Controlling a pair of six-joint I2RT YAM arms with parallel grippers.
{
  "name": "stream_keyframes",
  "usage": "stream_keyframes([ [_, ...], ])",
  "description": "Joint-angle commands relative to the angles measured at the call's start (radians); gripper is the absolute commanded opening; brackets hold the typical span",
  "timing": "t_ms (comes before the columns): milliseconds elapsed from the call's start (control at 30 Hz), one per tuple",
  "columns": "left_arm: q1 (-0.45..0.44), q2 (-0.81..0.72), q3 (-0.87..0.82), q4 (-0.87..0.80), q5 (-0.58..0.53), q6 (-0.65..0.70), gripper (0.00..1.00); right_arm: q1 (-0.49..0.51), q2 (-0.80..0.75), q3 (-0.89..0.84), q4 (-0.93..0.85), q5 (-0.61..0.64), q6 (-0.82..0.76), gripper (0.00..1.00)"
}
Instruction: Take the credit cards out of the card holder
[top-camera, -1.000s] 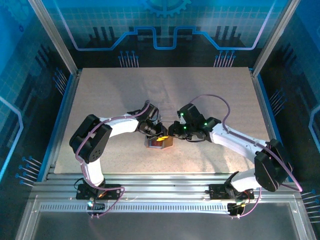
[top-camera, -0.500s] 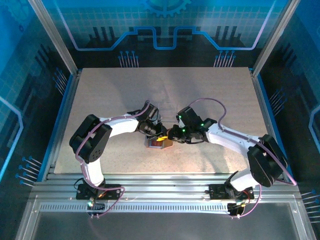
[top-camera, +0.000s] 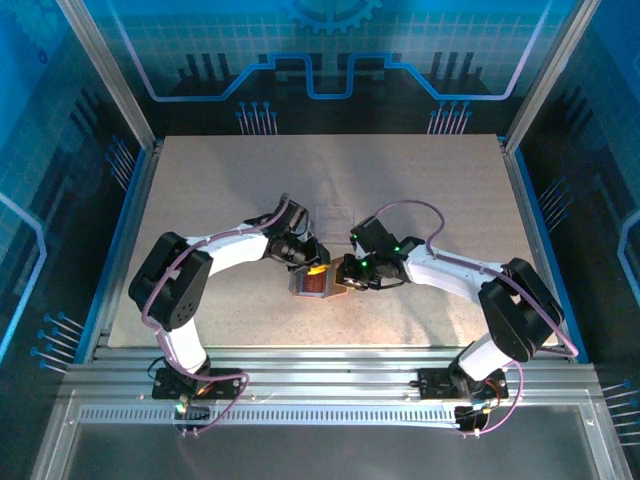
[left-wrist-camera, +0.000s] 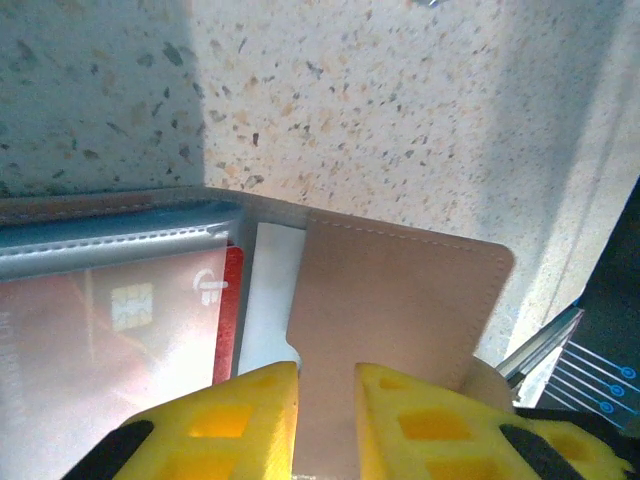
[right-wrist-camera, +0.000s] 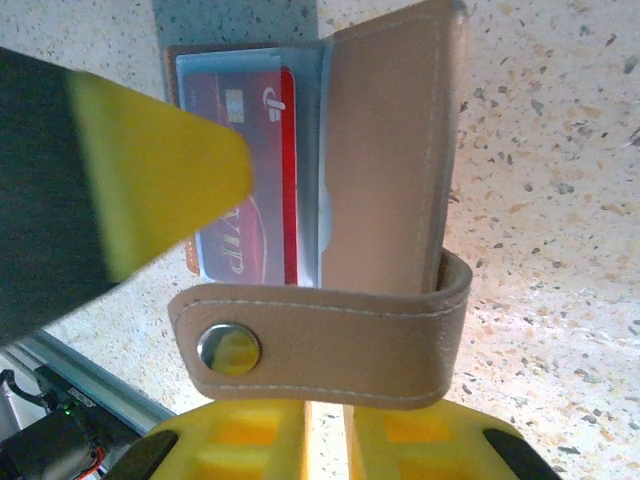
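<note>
Fingers (left-wrist-camera: 240, 425) of the left gripper (left-wrist-camera: 327, 400) are part open over the tan flap of the card holder (left-wrist-camera: 400, 300), which sits mid-table (top-camera: 200, 200) between both grippers. Right gripper (right-wrist-camera: 325, 415): fingers (right-wrist-camera: 410, 445) nearly together, tips hidden behind the snap strap (right-wrist-camera: 330, 340); grip cannot be determined. Red credit cards (right-wrist-camera: 250, 200) sit inside the clear sleeve (right-wrist-camera: 312, 160).

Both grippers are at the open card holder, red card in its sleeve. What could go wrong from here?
1. The left gripper is part open over the brown flap of the card holder; gripping and pulling there may drag the whole holder instead of freeing the red card under its clear sleeve.
2. The right gripper sits at the snap strap, grip unclear; the strap could slip away.
3. A left finger crowds the right wrist view; the grippers could collide.
</note>
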Motion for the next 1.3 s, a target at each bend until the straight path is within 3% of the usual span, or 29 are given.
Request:
stream_keyframes([
  [0, 0.022, -0.045, -0.022, -0.043, 0.006, 0.032, 0.22, -0.011, 0.018, -0.012, -0.009, 0.012, -0.016, 0.16],
  [933, 0.059, -0.006, -0.102, -0.123, -0.094, 0.127, 0.17, -0.030, 0.171, -0.040, 0.029, 0.058, -0.039, 0.12],
  [1267, 0.057, -0.063, -0.055, -0.115, -0.068, 0.122, 0.19, -0.030, 0.114, 0.029, 0.027, 0.006, -0.039, 0.13],
])
